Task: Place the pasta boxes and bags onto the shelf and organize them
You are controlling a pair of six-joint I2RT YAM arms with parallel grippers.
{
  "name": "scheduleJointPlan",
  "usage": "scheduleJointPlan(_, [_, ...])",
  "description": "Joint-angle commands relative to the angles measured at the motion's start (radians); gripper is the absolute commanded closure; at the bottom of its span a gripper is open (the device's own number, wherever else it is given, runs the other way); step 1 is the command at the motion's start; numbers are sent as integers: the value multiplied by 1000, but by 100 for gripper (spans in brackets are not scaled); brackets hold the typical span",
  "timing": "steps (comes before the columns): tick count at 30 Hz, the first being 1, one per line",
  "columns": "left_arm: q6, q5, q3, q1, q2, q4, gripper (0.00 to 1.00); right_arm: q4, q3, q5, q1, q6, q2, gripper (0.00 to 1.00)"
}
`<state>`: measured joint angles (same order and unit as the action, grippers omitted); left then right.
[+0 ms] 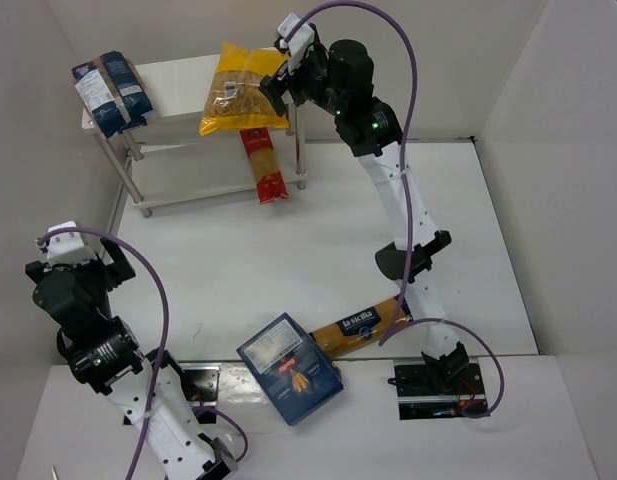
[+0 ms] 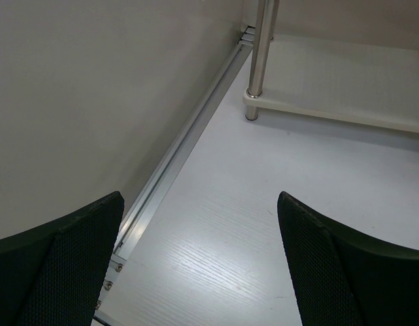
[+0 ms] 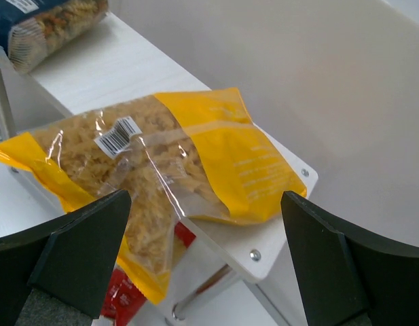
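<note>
The yellow clear-window bag (image 1: pixel 242 92) of short pasta lies on the top board of the white shelf (image 1: pixel 178 75), its front end overhanging the edge; it also shows in the right wrist view (image 3: pixel 155 176). My right gripper (image 1: pixel 275 80) is open and empty just right of the bag, its fingers (image 3: pixel 80 251) apart on either side. Dark blue bags (image 1: pixel 112 92) lie on the shelf's left end. The narrow red spaghetti pack (image 1: pixel 265 163) lies on the lower board. The blue box (image 1: pixel 289 366) and the orange-and-navy spaghetti pack (image 1: pixel 366 324) lie near the table's front edge. My left gripper (image 1: pixel 76 262) is open and empty at the left.
The shelf's metal leg (image 2: pixel 258 58) and lower board (image 2: pixel 345 81) show ahead of the left gripper. A metal rail (image 2: pixel 185 142) runs along the left wall. White walls enclose the table (image 1: pixel 288 260) on three sides.
</note>
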<state>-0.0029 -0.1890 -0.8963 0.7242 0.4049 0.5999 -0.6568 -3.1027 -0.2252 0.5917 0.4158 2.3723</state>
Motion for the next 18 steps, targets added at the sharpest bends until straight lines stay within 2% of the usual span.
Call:
scheduleJointPlan(1, [6, -18, 2, 7, -15, -43, 1, -88, -34, 61, -33, -28, -76, 0])
scheduleJointPlan(9, [6, -18, 2, 7, -24, -43, 1, -280, -34, 87, -105, -66, -126, 0])
scheduleJointPlan(18, [6, -18, 2, 7, -24, -43, 1, -532, -34, 2, -316, -75, -136, 0])
